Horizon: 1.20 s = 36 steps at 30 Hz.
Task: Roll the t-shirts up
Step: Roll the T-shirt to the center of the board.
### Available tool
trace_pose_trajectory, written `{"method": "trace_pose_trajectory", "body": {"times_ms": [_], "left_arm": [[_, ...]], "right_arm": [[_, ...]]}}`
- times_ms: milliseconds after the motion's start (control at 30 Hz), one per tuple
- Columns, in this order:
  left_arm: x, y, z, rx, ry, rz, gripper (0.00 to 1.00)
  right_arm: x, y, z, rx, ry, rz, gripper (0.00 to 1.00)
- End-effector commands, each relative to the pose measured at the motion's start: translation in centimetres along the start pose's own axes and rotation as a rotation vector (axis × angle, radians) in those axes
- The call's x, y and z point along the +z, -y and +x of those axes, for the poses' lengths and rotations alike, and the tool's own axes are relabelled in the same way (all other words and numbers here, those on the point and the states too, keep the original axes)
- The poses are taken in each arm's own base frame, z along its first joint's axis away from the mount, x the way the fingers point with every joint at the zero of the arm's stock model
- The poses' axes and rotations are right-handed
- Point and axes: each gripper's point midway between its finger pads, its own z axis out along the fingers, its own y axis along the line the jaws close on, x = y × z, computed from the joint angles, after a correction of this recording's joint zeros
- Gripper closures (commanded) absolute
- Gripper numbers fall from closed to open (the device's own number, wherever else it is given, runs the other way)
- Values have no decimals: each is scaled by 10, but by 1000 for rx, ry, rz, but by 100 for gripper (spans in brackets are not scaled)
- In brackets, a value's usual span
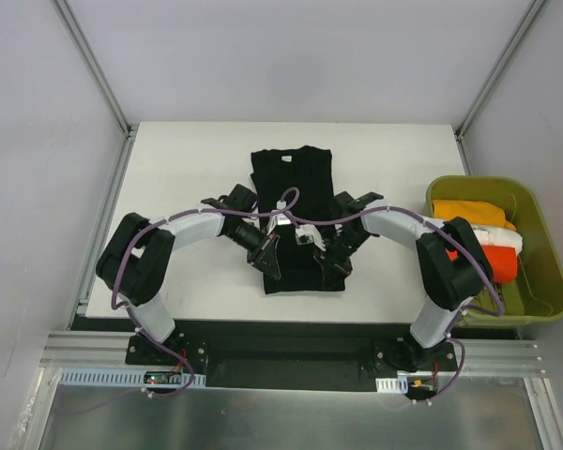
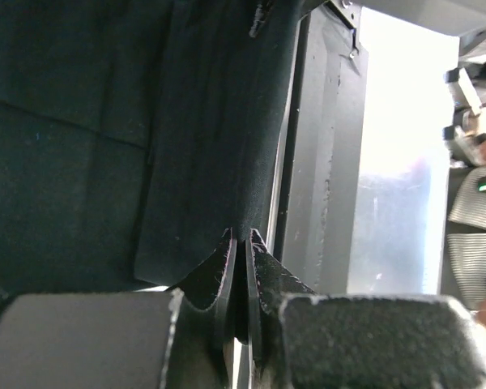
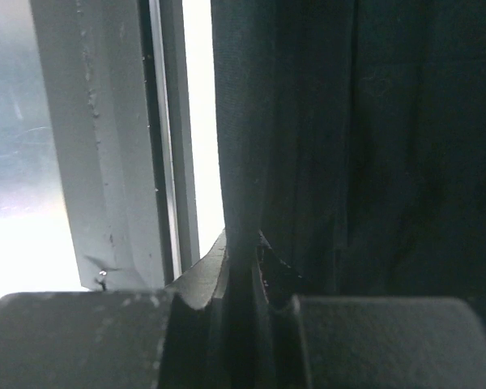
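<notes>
Top external view is showing you the black cloth t-shirt (image 1: 296, 178) lying in the centre of the frame on the white surface (image 1: 188, 169), collar toward the top of the picture and its sides apparently folded in to a narrow strip. Both arms are reaching over its lower part. The left pincer (image 1: 274, 265) is sitting at the lower left of the cloth and the right pincer (image 1: 333, 264) at the lower right, near the hem.

Each wrist view is showing its pincer closed narrow on a thin fold of the black cloth, with the fabric coming out between the tips: the left pincer (image 2: 245, 243) and the right pincer (image 3: 241, 247).

At the right edge of the top view, the olive-green plastic tub (image 1: 479, 181) is holding the orange tee (image 1: 464, 212), the white tee (image 1: 502, 239) and the red-orange tee (image 1: 495, 264).

You are most likely starting the roll from the hem. To do it well:
- Keep the two pincers level with each other and move them together toward the top of the frame, so the roll is not coming out skewed.
- Keep the cloth between them lightly stretched, since slack is likely to bunch in the middle.
- Lift only enough to turn the hem over onto the shirt, because pulling high could drag the whole strip down the surface.
</notes>
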Motion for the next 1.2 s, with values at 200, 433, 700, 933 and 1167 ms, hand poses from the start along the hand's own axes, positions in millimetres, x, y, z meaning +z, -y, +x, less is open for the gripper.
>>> {"method": "trace_pose_trajectory", "body": {"times_ms": [200,433,700,933,1167], "left_arm": [[-9,-20,0,-243,-16,23,100],[-5,-44,-1,-282,-48,-17,100],[-9,-62,7,-332,-75,-66,100],[-29,-80,14,-349,-56,-150,70],[-69,-64,1,-55,-25,-335,51]], "right_arm": [[-15,-3,-2,159,-18,-228,94],[-15,10,0,213,-50,-310,95],[-17,24,-7,354,-87,-387,95],[-14,37,-7,456,-134,-441,95],[-11,56,-9,596,-150,-453,93]]}}
